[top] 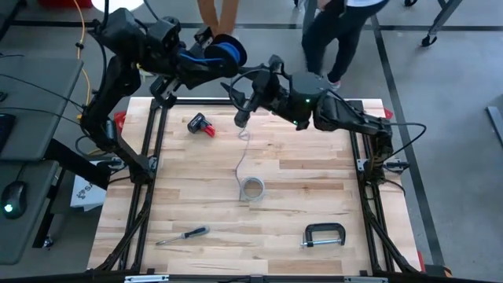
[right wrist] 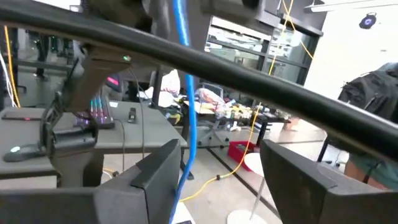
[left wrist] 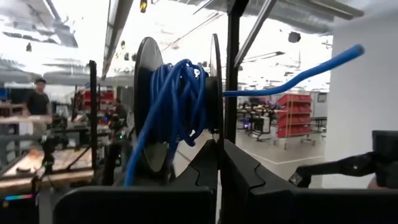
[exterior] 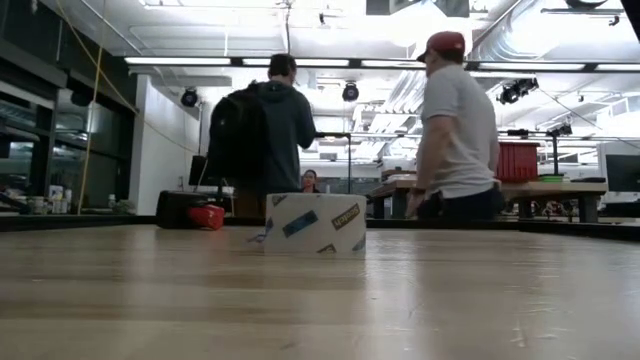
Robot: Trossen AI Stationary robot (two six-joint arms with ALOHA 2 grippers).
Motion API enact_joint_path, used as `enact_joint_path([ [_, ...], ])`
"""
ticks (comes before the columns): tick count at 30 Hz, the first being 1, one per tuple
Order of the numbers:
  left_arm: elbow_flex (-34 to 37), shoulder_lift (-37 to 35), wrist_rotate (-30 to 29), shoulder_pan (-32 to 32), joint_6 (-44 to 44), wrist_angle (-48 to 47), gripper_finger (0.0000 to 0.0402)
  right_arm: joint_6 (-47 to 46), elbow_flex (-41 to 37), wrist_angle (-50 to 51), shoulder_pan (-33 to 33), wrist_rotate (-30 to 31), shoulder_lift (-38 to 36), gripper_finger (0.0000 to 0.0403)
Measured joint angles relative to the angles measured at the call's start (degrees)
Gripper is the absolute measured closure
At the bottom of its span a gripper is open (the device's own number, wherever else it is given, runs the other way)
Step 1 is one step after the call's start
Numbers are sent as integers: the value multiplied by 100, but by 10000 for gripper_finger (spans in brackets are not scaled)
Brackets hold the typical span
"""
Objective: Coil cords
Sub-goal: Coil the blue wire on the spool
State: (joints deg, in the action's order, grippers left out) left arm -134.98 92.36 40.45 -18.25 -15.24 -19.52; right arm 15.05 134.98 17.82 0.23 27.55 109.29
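Observation:
A black spool (top: 229,51) wound with the blue cord (left wrist: 177,106) is held high above the table's far edge, with my left gripper (left wrist: 219,177) shut on it. The cord's free end (left wrist: 351,52) sticks out sideways. My right gripper (right wrist: 217,180) stands open beside the spool, and a stretch of blue cord (right wrist: 188,118) runs between its fingers; I cannot tell whether it touches them. The pale grey cord (top: 240,157) lies on the table, running from a white roll (top: 251,189) toward the far edge. Its far end is hidden. My left gripper pinches the rim of one spool flange (left wrist: 216,134) between its two fingers. The fingers come at it roughly level. The spool is lifted clear of the table, its flanges upright, and blue cord is wound loosely around its core.
A red and black tool (top: 201,124) lies at the far left of the table. A screwdriver (top: 182,234) and a C-clamp (top: 324,234) lie near the front. Black frame rails (top: 149,141) run along the table's sides. People (exterior: 455,130) stand beyond the far edge.

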Motion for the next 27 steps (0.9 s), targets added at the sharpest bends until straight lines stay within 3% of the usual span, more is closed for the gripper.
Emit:
enact_joint_path([
  [6,0,-24,-416,151,107,91,401,-142,0,-4,14,-76,2,206],
  [12,0,-39,-489,150,151,335,401,-489,1,41,20,-315,66,248],
  [27,0,-37,-662,145,291,331,401,-841,2,125,47,-205,61,324],
])
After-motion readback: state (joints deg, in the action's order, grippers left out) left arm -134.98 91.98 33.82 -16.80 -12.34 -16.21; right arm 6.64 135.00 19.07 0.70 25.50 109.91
